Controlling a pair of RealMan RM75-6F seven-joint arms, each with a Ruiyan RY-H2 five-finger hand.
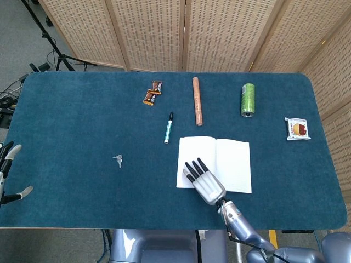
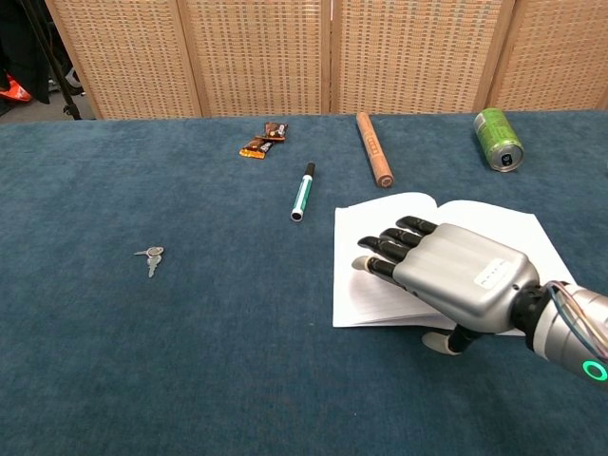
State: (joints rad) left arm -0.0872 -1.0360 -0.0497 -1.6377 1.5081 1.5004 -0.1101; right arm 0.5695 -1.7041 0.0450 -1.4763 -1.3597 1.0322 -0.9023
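An open white notebook (image 1: 230,159) (image 2: 475,223) lies on the blue table near the front, right of centre. My right hand (image 1: 203,179) (image 2: 446,275) lies flat, palm down, on its left page, fingers stretched out and resting on the paper. My left hand (image 1: 6,172) shows only at the far left edge of the head view, above the table's left edge, with fingers spread and nothing in it.
A green marker (image 1: 168,127) (image 2: 303,191) lies just left of the notebook's far corner. Behind are a wooden rod (image 1: 197,100), a green can (image 1: 248,99) on its side and snack bars (image 1: 153,92). Keys (image 1: 118,160) lie to the left, a snack packet (image 1: 298,129) at far right.
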